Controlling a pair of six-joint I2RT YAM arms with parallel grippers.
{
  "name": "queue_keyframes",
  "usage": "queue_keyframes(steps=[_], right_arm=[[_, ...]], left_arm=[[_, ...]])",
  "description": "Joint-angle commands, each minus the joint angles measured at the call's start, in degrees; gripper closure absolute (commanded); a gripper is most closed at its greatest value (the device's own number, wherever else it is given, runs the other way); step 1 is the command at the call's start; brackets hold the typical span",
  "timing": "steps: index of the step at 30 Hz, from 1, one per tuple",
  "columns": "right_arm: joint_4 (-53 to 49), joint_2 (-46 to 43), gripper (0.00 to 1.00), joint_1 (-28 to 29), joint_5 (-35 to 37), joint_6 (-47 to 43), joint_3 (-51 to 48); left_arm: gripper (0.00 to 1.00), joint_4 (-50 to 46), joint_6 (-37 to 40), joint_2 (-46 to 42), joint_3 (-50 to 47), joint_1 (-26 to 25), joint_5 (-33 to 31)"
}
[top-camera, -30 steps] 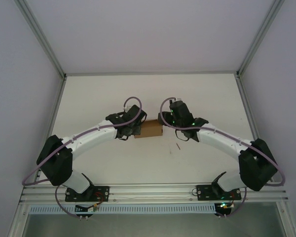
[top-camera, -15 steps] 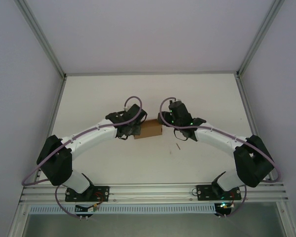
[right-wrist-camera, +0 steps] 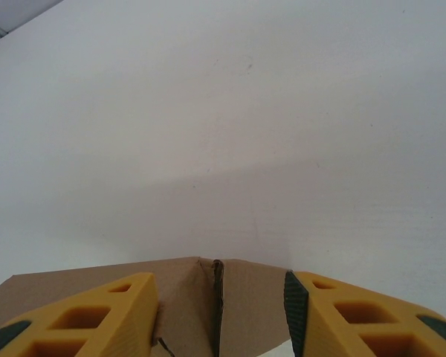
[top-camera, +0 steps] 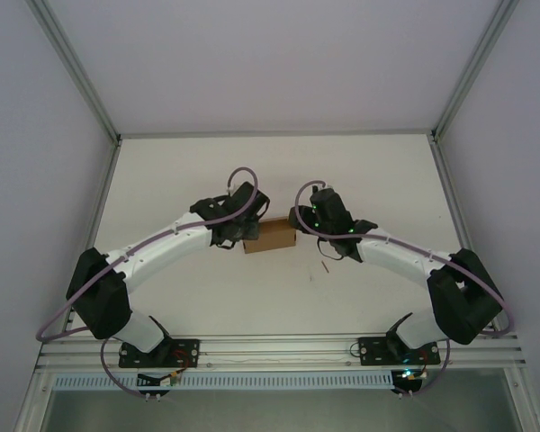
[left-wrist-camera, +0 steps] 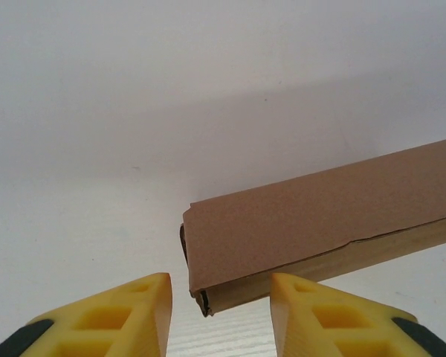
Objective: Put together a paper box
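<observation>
Left claw (left-wrist-camera: 219,301) partly open, its yellow plastic fingers (left-wrist-camera: 126,316) either side of the near corner of the flat rectangular brown cardboard box (left-wrist-camera: 320,212). Gaps show on both sides, so nothing is pinched. Right claw (right-wrist-camera: 219,286) is likewise partly open, straddling the opposite short end. One finger sits close to the cardboard; contact not certain.

Location: box lies flat on the white surface (top-camera: 180,180), about mid-way across, between the two claws, one at each end.

Material notes:
- Thin paperboard, matte and fibrous, plain brown, no print.
- Low slab shape with broad top panel and narrow side walls.
- Long side wall shows an uneven split line where one layer laps another.
- At the right claw's end, a dark vertical slit where two flap edges meet, slightly frayed.
- Surface is smooth, pale and featureless.

Handling, as judged:
- Very light. Likely to skate over the smooth surface if pushed from one end alone, so it wants bracing from the other.
- Panels fairly stiff in the flat, but creases and seams are weak lines that will hinge or buckle.
- Hollow, so a hard squeeze would dent it.
- Matte face should give the fingers decent purchase.
- Best hold looks to be across the thin height at a short end or corner, on solid panel beside the slit, with light pressure.
</observation>
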Motion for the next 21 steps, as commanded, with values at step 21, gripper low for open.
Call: queue_keyframes(steps=[21], right_arm=[[-15.69, 3.45, 0.57, 0.03, -0.45, 2.23, -6.09]], left_arm=[[0.59, 6.48, -10.57, -0.43, -6.07, 9.84, 15.56]])
